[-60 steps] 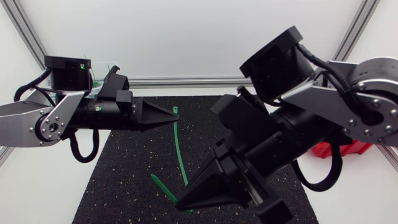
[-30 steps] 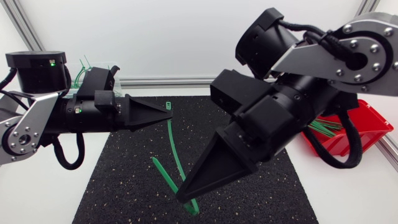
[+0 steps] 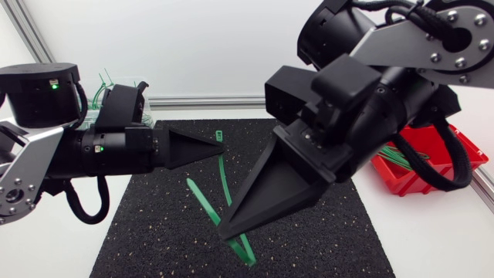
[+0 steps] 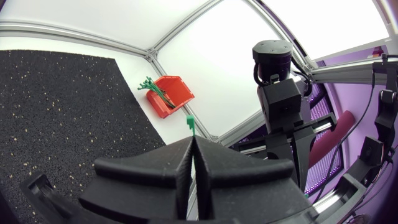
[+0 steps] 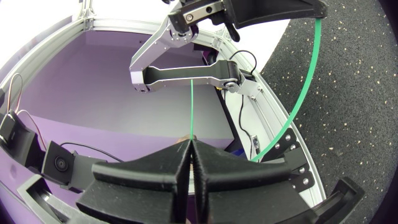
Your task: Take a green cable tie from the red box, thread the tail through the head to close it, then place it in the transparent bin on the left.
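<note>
Left gripper (image 3: 218, 144) over mat (image 3: 154, 224), fingers pressed together on tie (image 3: 225, 181) just below its head, which pokes out past fingertips (image 4: 189, 122). Tie arcs from there to right gripper (image 3: 225, 232), which sits lower and nearer. Its fingers are clamped on the strap, tail sticking out either side of tips. Tie held clear of mat. Red box (image 3: 440, 166) with more ties behind right arm. Bin (image 3: 141, 83) behind left arm.
</note>
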Controlling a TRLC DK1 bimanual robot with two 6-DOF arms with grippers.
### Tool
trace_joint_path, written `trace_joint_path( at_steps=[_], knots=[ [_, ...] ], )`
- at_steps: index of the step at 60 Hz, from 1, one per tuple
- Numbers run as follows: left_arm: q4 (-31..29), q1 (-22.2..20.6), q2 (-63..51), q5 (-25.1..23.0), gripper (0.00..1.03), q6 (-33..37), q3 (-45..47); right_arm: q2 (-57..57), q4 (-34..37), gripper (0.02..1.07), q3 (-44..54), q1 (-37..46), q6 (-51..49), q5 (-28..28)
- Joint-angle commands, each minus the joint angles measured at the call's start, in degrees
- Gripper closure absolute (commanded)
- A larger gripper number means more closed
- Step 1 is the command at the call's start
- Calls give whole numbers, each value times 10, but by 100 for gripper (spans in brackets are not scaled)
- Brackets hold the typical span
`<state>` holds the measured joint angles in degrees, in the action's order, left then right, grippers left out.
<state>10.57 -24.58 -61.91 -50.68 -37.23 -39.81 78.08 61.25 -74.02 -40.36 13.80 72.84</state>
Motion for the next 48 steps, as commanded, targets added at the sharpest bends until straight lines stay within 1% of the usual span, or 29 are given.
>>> trace_joint_path(
  at_steps=[1, 11, 14, 23, 31, 33, 43, 48],
  knots=[
    [7, -5, 23, 9, 100, 10, 15, 11, 21, 102, -27, 9, 22, 9],
    [6, -5, 45, 22, 100, 12, 18, 29, 44, 102, -53, 20, 65, 19],
    [6, -6, 47, 22, 100, 12, 18, 37, 63, 102, -63, 27, 67, 24],
    [4, -9, 57, 26, 100, 17, 18, 60, 81, 101, -84, 38, 69, 54],
    [-4, -35, 75, 61, 100, 37, 20, 78, 113, 102, -100, 41, 69, 56],
    [-5, -35, 79, 70, 100, 42, 21, 80, 120, 101, -104, 45, 69, 56],
    [-5, -40, 89, 84, 100, 47, 24, 88, 136, 102, -122, 57, 70, 58],
    [-5, -48, 100, 104, 100, 52, 26, 93, 138, 101, -124, 68, 76, 60]
  ],
)
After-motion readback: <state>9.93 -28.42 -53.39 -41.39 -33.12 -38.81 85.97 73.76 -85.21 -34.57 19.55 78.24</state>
